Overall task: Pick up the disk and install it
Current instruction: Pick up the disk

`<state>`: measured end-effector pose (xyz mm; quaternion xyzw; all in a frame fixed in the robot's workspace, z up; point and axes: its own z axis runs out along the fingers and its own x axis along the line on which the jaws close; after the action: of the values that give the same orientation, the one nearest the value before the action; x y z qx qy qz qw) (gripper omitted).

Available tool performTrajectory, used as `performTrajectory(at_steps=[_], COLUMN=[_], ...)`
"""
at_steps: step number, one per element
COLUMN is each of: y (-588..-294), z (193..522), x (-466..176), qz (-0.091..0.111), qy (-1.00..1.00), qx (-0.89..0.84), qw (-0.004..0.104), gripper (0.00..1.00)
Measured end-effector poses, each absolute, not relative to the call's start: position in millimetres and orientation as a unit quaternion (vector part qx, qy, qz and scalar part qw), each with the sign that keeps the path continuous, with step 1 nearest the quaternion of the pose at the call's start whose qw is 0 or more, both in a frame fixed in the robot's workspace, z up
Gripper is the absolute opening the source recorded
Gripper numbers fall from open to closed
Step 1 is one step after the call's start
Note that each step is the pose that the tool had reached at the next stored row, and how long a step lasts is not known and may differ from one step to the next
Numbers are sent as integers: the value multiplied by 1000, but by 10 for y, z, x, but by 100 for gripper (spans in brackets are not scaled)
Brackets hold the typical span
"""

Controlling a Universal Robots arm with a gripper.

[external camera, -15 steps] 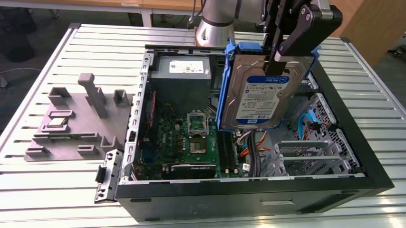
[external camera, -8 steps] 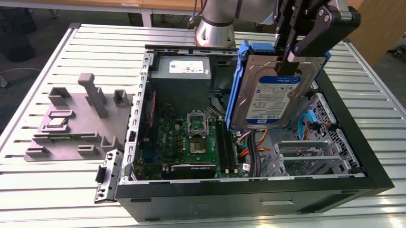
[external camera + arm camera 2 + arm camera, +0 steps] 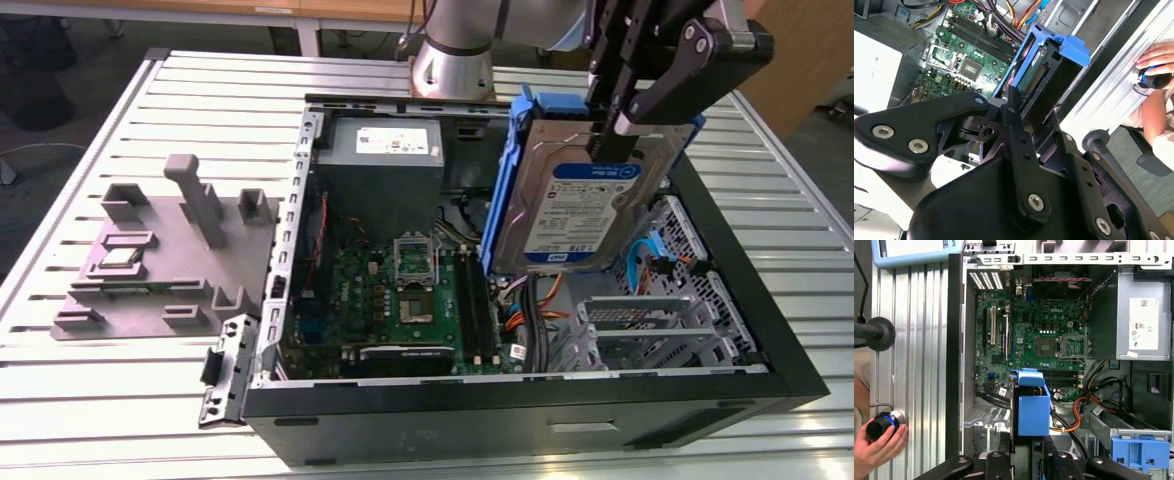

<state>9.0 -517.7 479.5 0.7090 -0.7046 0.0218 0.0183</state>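
Gripper is clamping the disk by its upper edge, fingers closed on its metal body. Disk is hanging upright over the open computer case, above the drive cage, at the exterior view's right.

1. An open computer case lies on a slatted table.
2. A parts fixture sits on the table, just beside the case on the exterior view's left.
3. Inside the case, the motherboard lies flat, with the power supply behind it.
4. The disk hangs near upright over the case, to the exterior view's right of the motherboard, clamped at its upper edge by the gripper.
5. A drive cage sits below the disk.
6. A person's hand is at the table, outside the case.
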Motion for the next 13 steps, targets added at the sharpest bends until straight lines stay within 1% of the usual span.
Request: performTrajectory(at_steps=[13], y=[-5204], z=[4795], x=[100], qz=[21], qy=[-705], qx=[709], qw=[17], gripper=[35])
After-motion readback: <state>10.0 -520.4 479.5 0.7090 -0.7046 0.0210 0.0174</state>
